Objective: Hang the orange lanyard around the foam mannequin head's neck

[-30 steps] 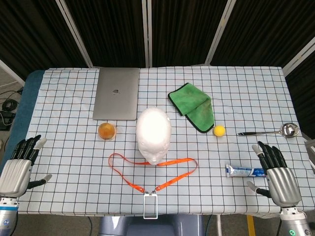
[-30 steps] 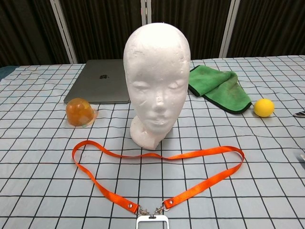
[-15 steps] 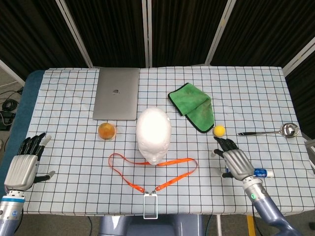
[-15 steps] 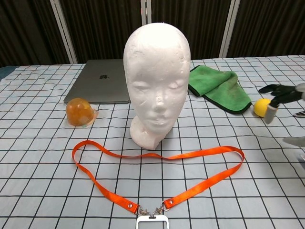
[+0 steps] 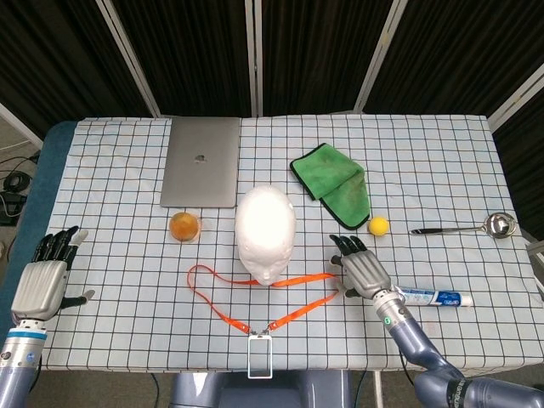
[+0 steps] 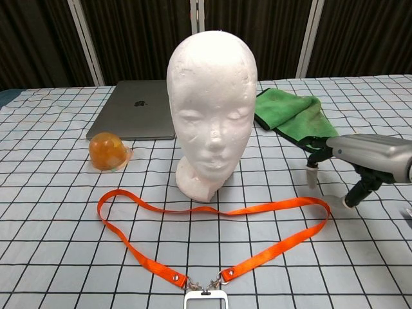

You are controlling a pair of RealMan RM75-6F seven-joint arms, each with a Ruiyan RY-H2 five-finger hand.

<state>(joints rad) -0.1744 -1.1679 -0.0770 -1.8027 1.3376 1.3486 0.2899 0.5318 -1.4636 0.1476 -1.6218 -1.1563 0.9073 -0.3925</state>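
The white foam mannequin head (image 5: 266, 231) (image 6: 212, 103) stands upright mid-table, facing me. In front of it the orange lanyard (image 5: 255, 297) (image 6: 212, 235) lies flat in a wide loop, its clear badge holder (image 5: 260, 357) (image 6: 206, 300) at the table's front edge. My right hand (image 5: 363, 272) (image 6: 367, 158) hovers open, palm down, just right of the loop's right end, fingers spread and holding nothing. Far off at the table's left edge my left hand (image 5: 44, 282) is open and empty, seen only in the head view.
A closed grey laptop (image 5: 202, 161) lies at the back left, a green cloth (image 5: 333, 183) at the back right. An orange jelly cup (image 5: 184, 226) sits left of the head. A yellow ball (image 5: 378, 225), a toothpaste tube (image 5: 433, 297) and a ladle (image 5: 463, 227) lie to the right.
My right hand has swept left from the table's right edge to beside the lanyard's right end, now hiding the ball in the chest view. The left hand sank slightly. The lanyard has not moved.
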